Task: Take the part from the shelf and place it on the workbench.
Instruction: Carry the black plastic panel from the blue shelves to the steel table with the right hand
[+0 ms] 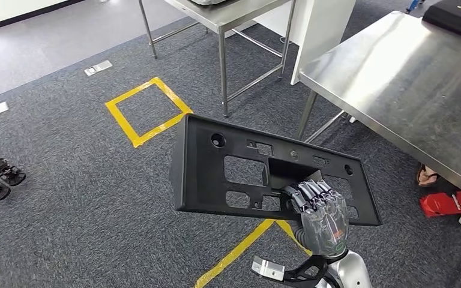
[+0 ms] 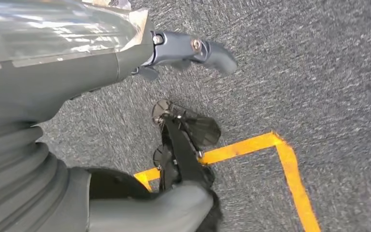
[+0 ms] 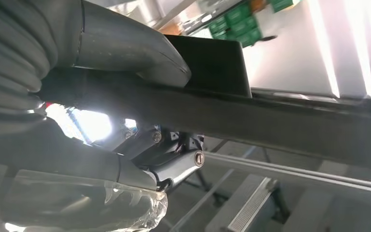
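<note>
Currently we see our right hand gripping a black plastic panel at its central rectangular cut-out, the fingers reaching into it and curled over its lower rim. The panel is a long, shallow part with several rectangular openings and a few round holes, and it is held up in the air over the grey carpet, tilted so that its face looks up toward our head camera. It touches neither bench nor floor. From the right wrist the same panel runs across as a dark bar, with the thick grey thumb pressed on one side of it and the darker fingers on the other.

To our right stands the stainless steel bench, its top bare apart from a black case at the far corner. The panel is near the bench's front edge but apart from it. A second steel bench stands further off, straight ahead. Yellow tape marks a square on the carpet, and another strip of yellow tape runs under the held panel. Something red lies on the floor below the near bench.

Our left hand hangs over the carpet, holding nothing, its dark fingers loosely apart above a yellow tape corner
</note>
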Motion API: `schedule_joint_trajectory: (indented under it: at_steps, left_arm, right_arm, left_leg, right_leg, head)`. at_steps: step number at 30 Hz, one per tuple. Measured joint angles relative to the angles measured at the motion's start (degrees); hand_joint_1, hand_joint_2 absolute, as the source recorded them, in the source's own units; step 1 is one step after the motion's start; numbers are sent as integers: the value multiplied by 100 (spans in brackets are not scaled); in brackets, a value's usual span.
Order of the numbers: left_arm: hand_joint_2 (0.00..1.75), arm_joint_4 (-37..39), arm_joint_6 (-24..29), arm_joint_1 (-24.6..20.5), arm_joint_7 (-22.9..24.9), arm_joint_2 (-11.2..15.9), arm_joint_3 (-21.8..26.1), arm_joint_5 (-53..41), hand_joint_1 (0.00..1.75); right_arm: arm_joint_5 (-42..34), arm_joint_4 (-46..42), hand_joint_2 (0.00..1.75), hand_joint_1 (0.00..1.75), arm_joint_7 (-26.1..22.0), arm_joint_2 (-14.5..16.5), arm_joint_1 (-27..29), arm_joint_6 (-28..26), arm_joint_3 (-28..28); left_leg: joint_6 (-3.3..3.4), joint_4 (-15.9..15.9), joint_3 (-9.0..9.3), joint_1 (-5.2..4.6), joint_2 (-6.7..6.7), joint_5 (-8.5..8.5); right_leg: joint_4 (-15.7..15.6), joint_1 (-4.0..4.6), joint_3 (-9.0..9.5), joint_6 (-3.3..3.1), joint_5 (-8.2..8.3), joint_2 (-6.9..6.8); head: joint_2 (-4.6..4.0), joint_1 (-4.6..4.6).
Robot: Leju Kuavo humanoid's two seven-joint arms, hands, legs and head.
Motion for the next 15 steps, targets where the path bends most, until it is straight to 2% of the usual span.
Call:
schedule_joint_trajectory:
  at_steps: [1,2,3,4,5,6,7,8,10,11,12,14,15]
  left_arm:
    - [175,0,-1,8,2,1,0,-1,0]
    - [175,0,-2,13,3,2,0,-2,0]
    - [175,0,-3,15,6,5,0,-6,0]
    - [175,0,-3,14,15,10,0,-18,0]
    - [175,0,-2,15,27,16,-1,-32,0]
    - [175,0,1,15,42,21,-1,-46,0]
    - [175,0,4,17,59,24,-2,-57,0]
    - [175,0,6,18,69,25,-2,-60,0]
    - [175,1,8,10,75,14,-3,-62,0]
    - [175,1,8,4,74,12,-4,-62,0]
    - [175,1,8,-2,72,9,-4,-62,0]
    - [175,0,8,3,72,18,-3,-62,0]
    - [175,0,8,9,72,21,-3,-62,0]
  right_arm:
    - [0,-1,175,175,6,-5,1,0,0]
    - [0,-1,175,175,13,-12,4,0,-1]
    - [-1,-1,175,175,24,-22,5,1,-1]
    - [-3,-1,175,175,40,-34,4,1,-1]
    - [-6,-1,175,175,57,-46,0,1,-2]
    - [-10,-1,175,175,75,-57,-7,0,-2]
    - [-14,-2,175,175,87,-68,-14,0,-2]
    - [-17,-3,175,175,93,-77,-18,0,-2]
    - [-19,-4,175,175,97,-102,-13,0,-1]
    - [-20,-5,175,175,97,-117,-5,0,-1]
    - [-20,-5,175,175,96,-130,-7,0,2]
    - [-21,-6,175,175,96,-150,-20,0,10]
    - [-21,-5,175,175,96,-156,-26,0,15]
  left_leg:
    - [-2,250,-136,1,-21,-54]
    - [0,291,-176,4,-30,10]
    - [8,94,-100,9,-50,188]
    - [20,-273,61,20,-112,424]
    - [32,-677,238,34,-258,628]
    - [43,-1018,384,49,-391,763]
    - [53,-1225,466,52,-492,821]
    - [69,-1302,490,42,-533,818]
    - [139,-1344,495,21,-389,837]
    - [183,-1377,512,17,-314,859]
    - [227,-1411,530,22,-228,877]
    - [273,-1443,551,1,-59,884]
    - [285,-1442,549,-12,35,879]
  right_leg:
    - [1,7,1,-1,0,80]
    - [4,11,7,0,0,163]
    - [6,11,19,1,0,246]
    - [9,10,32,4,0,327]
    - [21,20,36,10,-1,403]
    - [36,34,22,22,-2,476]
    - [47,43,-9,47,5,543]
    - [50,50,-50,82,19,610]
    - [75,42,-128,162,40,710]
    - [175,57,-181,185,12,623]
    - [370,76,-263,188,-72,468]
    - [1027,104,-539,157,-380,92]
    - [1377,97,-692,147,-545,8]
  head:
    - [0,-1]
    - [0,-3]
    - [0,-3]
    - [0,-6]
    - [0,-6]
    - [1,0]
    - [1,3]
    - [1,6]
    - [0,8]
    - [0,8]
    - [0,37]
    - [0,92]
    - [0,121]
